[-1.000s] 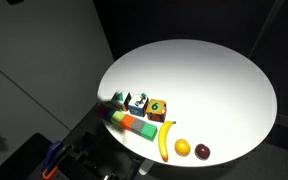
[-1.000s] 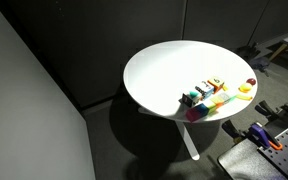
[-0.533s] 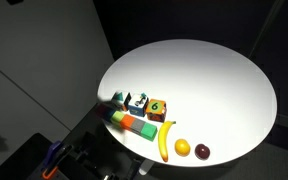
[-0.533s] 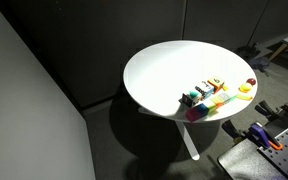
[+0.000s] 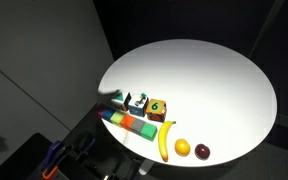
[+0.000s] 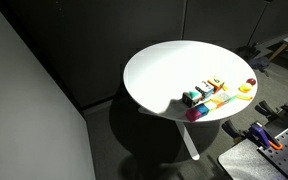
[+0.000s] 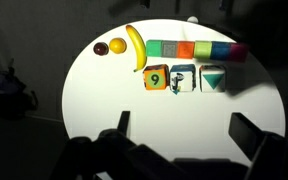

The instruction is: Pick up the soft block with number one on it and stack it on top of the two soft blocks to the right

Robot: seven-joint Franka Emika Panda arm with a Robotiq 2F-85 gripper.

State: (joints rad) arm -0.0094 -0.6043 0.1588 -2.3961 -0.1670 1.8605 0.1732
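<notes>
Wrist view, along the far edge of the table (image 7: 94, 105): dark fruit (image 7: 101, 48), orange (image 7: 117, 46), banana (image 7: 136, 46), multicoloured bar (image 7: 194, 49). Just inside them is a row of cubes: green-orange 6 cube (image 7: 156, 78), white-patched cube (image 7: 182, 78), then the soft block with number one (image 7: 213, 78) nearest the right edge, numeral illegible. The gripper (image 7: 181, 122) hangs over the near edge, fingers wide apart and empty.

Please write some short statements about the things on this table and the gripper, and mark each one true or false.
1. The three cubes stand in one row on the table. True.
2. The banana lies on top of the long bar. False: it lies on the table, beside the bar's end.
3. The orange lies between the banana and the dark fruit. True.
4. The gripper holds a cube. False: it is open and empty.
</notes>
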